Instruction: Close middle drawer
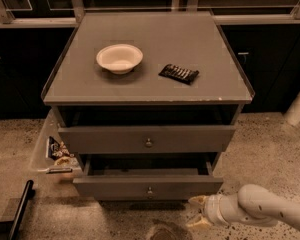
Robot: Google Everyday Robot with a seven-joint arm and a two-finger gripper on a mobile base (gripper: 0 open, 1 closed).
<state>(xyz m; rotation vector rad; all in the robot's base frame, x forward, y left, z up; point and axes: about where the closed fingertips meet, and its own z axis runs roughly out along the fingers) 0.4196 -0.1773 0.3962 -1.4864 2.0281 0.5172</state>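
One end effector (196, 211) hangs below-right of middle drawer (120, 187).

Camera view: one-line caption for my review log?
Middle drawer part open, gripper low in front of its right end; bowl and packet on the cabinet.

the grey wooden middle drawer (115, 187), with a low flat front and a small round metal centre knob, sits level and partly pulled out, its tray showing only as a dark strip. the gripper (197, 211) hangs near its lower right corner, fingers spread.
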